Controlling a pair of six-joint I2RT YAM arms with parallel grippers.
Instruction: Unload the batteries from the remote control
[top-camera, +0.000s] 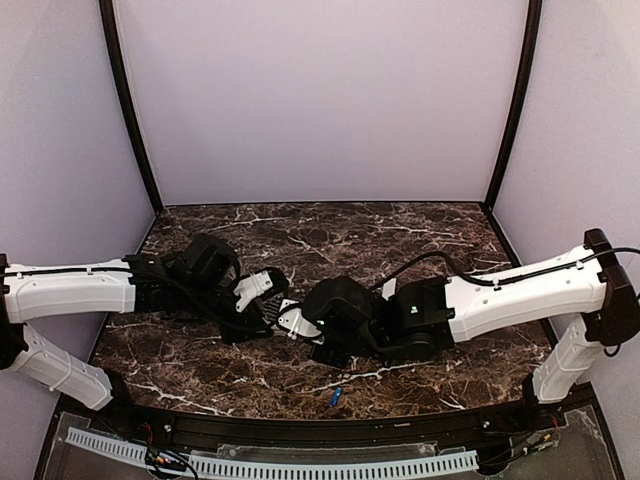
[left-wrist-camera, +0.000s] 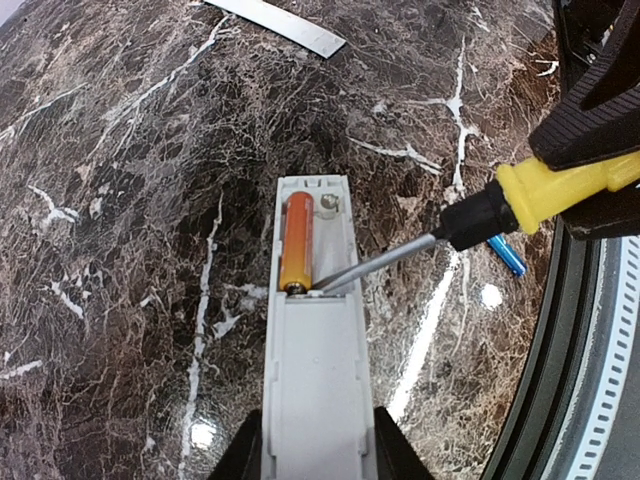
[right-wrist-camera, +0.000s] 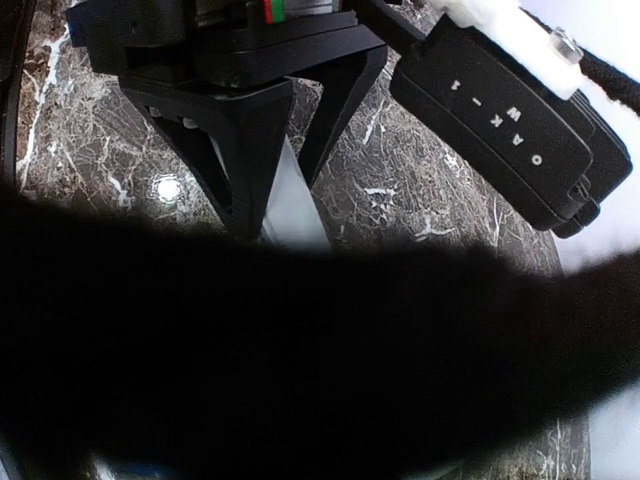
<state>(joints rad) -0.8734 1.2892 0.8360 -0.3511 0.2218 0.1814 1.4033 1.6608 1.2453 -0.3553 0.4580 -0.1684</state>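
Dark brown marble veined in white forms the desk (left-wrist-camera: 120, 200), with pale lilac walls closing it in. Nearest in the left wrist view, the remote control (left-wrist-camera: 315, 370) is a slim pale grey bar pointing away from the camera. The left gripper (left-wrist-camera: 318, 462) has its jaws clamped on the bar's long sides at the near end. Past a plain grey stretch, the battery bay lies open at the far end. The orange battery (left-wrist-camera: 296, 243), glossy with a dark cap at its near end, lies lengthwise in the bay's left slot. The slot beside it shows a small metal contact.

In the right wrist view, largely blocked by a dark blur, a black camera housing (right-wrist-camera: 495, 120) on the left wrist reads O A K - 1 in white letters.

The steel tip of the screwdriver (left-wrist-camera: 545, 190) touches the bay at the orange battery's near end. Its shaft slants up to the right into a black collar and yellow handle. The right gripper (left-wrist-camera: 600, 165) has its jaws closed on that handle.

Beyond the shaft, the blue battery (left-wrist-camera: 506, 254) lies loose on the desk, apart from the remote control and both grippers and close to the desk's front edge. Farthest off, the flat grey back cover (left-wrist-camera: 280, 22) lies on the desk past the remote control's far end, not touching it.
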